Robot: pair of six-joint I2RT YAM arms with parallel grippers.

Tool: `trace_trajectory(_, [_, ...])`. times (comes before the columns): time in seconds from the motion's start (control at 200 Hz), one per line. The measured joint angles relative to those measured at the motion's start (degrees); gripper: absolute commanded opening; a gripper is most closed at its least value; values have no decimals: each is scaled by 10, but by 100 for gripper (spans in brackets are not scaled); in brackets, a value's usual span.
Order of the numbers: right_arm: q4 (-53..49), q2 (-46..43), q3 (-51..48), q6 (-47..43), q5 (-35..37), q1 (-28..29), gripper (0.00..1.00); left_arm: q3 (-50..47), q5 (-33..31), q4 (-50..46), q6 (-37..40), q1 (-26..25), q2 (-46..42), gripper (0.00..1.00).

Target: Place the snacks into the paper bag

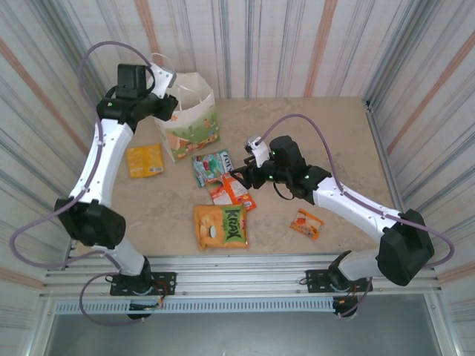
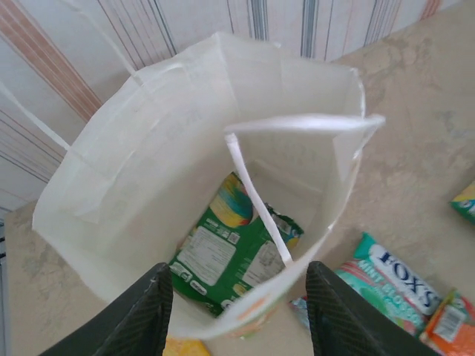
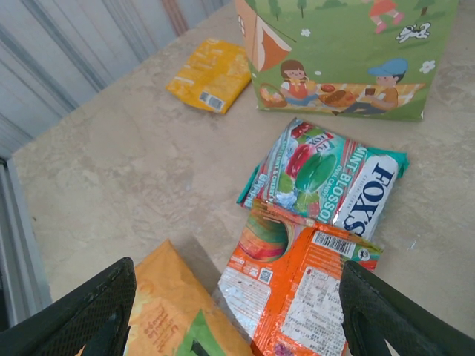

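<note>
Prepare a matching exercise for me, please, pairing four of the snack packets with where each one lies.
Things:
1. green packet
2. yellow packet
3. tiny orange packet
4. large orange packet

Places:
a. centre of the table, by its near edge
b. inside the paper bag
c. on the table, left of the bag in the top view
d. alone on the table's right side

Pairs: 1-b, 2-c, 3-d, 4-a.
</note>
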Motion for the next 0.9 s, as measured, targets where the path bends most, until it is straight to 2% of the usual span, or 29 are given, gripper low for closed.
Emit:
trace_trajectory(0.341, [-24, -36, -39, 67, 26, 0, 72, -175, 25, 12, -102, -25, -178, 55])
trace_trajectory(0.696, [-35, -44, -87, 162, 21, 1, 66, -380, 59, 15, -215, -67, -303, 53])
trace_trajectory(0.902, [-43, -44, -108, 222, 21, 17, 64, -492, 89, 52, -290, -89, -344, 53])
